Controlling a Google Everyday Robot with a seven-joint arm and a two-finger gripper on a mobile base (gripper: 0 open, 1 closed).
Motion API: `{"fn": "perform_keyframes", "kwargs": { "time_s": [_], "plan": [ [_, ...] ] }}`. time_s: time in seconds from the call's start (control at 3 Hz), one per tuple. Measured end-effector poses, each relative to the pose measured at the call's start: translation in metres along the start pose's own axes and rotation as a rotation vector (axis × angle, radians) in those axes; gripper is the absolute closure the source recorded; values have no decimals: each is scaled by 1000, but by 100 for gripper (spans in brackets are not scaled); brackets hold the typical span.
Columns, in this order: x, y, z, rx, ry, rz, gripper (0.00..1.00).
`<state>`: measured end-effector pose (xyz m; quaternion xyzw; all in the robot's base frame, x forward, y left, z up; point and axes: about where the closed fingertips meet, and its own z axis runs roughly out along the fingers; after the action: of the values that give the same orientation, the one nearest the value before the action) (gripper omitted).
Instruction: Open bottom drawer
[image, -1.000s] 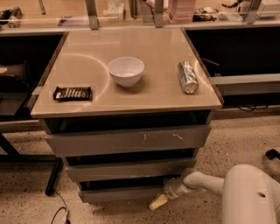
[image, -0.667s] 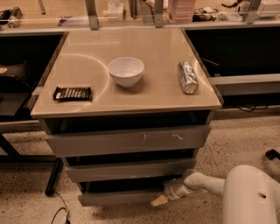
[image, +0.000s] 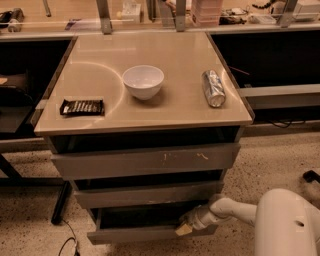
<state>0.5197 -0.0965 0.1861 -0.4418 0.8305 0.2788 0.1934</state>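
Observation:
The bottom drawer (image: 140, 234) is the lowest of three grey drawers under the beige table. It stands pulled out a little, with a dark gap showing above its plain front. My gripper (image: 184, 226) reaches in from the lower right on a white arm and sits at the right end of the drawer's top edge, touching it. A pale fingertip (image: 183, 230) shows against the front. The middle drawer (image: 145, 195) and the scratched top drawer (image: 145, 161) sit above it, stepped back.
On the tabletop (image: 170, 107) are a white bowl (image: 143, 81), a lying can (image: 213, 88) and a dark snack bar (image: 82, 107). A black table leg (image: 60, 202) and a cable (image: 67, 244) lie at the lower left. Speckled floor (image: 265, 160) lies to the right.
The bottom drawer has slid out toward the camera a little, widening the dark gap above it. My gripper has barely moved, still at its right end.

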Motion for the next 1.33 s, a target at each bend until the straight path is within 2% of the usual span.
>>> {"fn": "perform_keyframes", "kwargs": {
  "time_s": [0.33,1.33],
  "plan": [
    [0,0,0,0,0,0,99],
    [2,12,-5,2,5,19,100]
  ]
}}
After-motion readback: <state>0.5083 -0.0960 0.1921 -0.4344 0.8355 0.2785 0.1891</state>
